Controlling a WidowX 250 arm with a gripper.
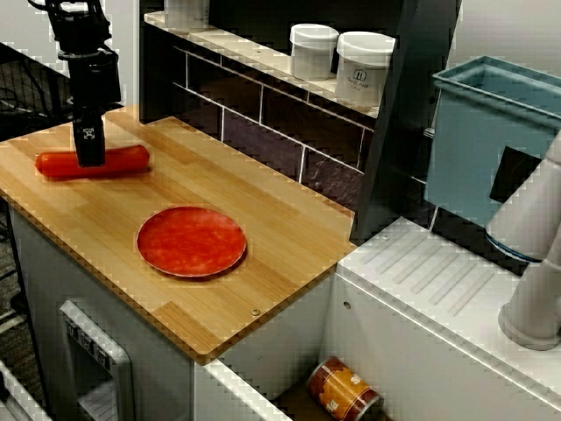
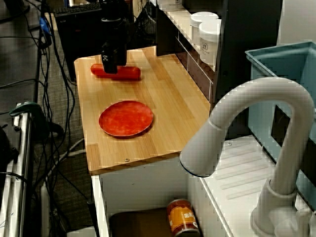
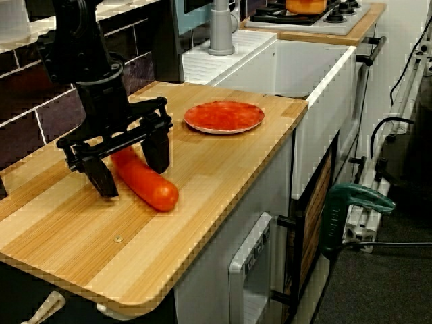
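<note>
On wooden counter (image 3: 223, 169) by white sink (image 3: 317, 101) | claw (image 3: 133, 177) spread astride sausage (image 3: 152, 187) | plate (image 3: 223, 116) nearby

we saw bright, even indoor light; soft shadows lay under the gripper (image 3: 133, 177) on the counter (image 3: 223, 169), the plate (image 3: 223, 116) shone faintly, and edges looked jagged.

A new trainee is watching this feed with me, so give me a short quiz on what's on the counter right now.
1. True or false: the pincer stands open, one finger on each side of the red sausage.
2. What lies on the red plate? A) the sausage B) the pincer C) nothing
3. Where is the orange can?

Key: 1 true; 2 C; 3 down in the sink, beside the wooden counter.
</note>
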